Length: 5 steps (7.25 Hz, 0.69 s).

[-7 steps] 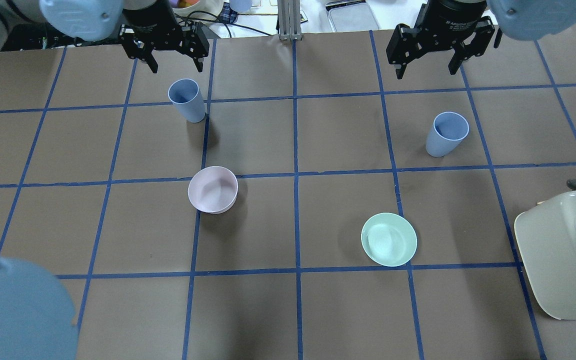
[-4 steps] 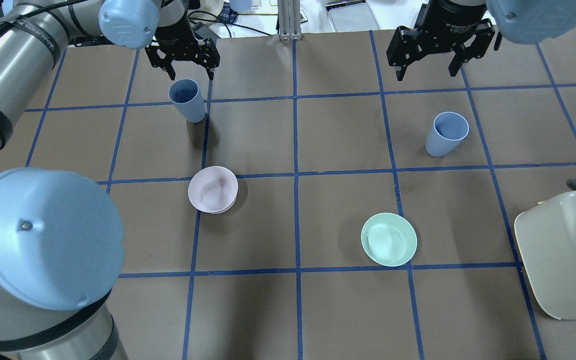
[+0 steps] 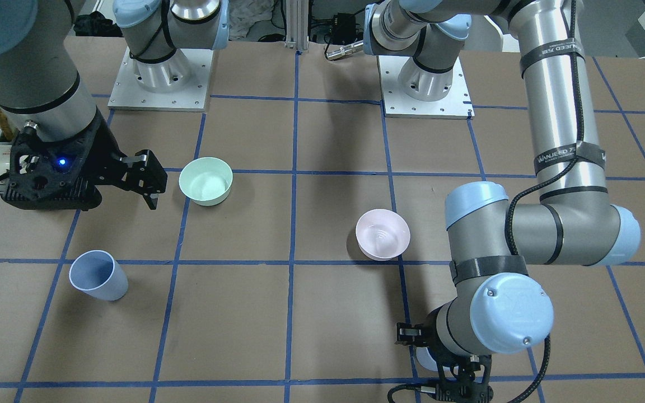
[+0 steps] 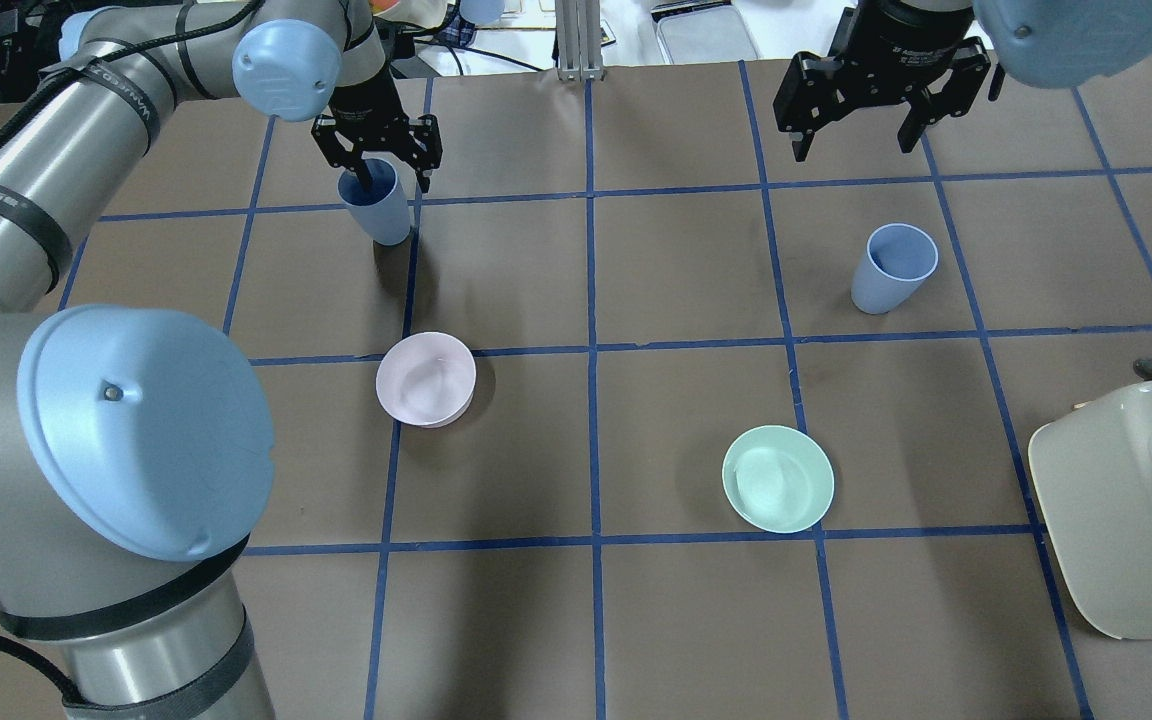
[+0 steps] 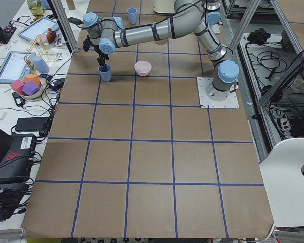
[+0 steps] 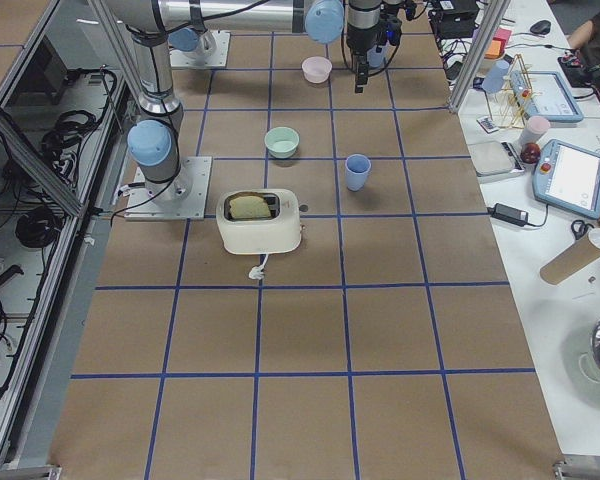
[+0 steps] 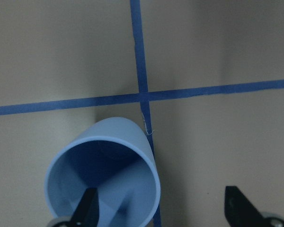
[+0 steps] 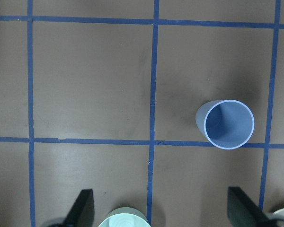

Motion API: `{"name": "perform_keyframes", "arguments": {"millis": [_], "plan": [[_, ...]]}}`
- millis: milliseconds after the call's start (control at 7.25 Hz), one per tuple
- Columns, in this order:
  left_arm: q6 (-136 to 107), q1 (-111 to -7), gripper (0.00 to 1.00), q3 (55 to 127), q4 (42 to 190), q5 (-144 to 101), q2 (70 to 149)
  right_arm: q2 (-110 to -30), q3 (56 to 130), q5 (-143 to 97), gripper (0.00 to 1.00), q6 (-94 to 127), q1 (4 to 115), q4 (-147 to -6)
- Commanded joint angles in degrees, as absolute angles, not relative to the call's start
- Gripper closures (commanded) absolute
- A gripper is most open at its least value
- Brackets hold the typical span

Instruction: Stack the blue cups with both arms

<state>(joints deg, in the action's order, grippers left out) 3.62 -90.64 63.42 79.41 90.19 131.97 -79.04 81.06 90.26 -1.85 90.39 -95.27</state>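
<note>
One blue cup (image 4: 381, 215) stands upright at the far left of the table. My left gripper (image 4: 393, 183) is open and low over its rim. In the left wrist view one fingertip (image 7: 87, 210) is inside the cup (image 7: 109, 161) and the other is outside to its right, so the cup wall stands between the jaws. The second blue cup (image 4: 894, 268) stands upright at the far right. My right gripper (image 4: 853, 148) is open and empty, high and beyond that cup. The right wrist view shows this cup (image 8: 225, 124) apart from the open fingers.
A pale pink bowl (image 4: 426, 379) sits near the table's middle left. A mint-green bowl (image 4: 777, 478) sits at the middle right. A cream toaster (image 4: 1126, 510) stands at the right edge. Blue tape lines cross the brown table.
My left arm has swung in and lowered the open gripper onto the left cup's rim, one finger now inside it. The right gripper and both cups have stayed put.
</note>
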Motion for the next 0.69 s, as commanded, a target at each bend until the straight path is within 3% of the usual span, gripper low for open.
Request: {"name": "perform_keyframes", "arguments": {"millis": [0, 552], "plan": [[3.25, -90.62, 1.0, 63.46, 79.63, 90.26, 132.19, -79.01, 81.12, 90.26, 0.0, -1.85, 90.44, -95.27], [-0.51, -92.8, 1.0, 62.32, 85.32, 88.96, 126.85, -79.01, 81.12, 90.26, 0.0, -1.93, 90.35, -95.27]]}}
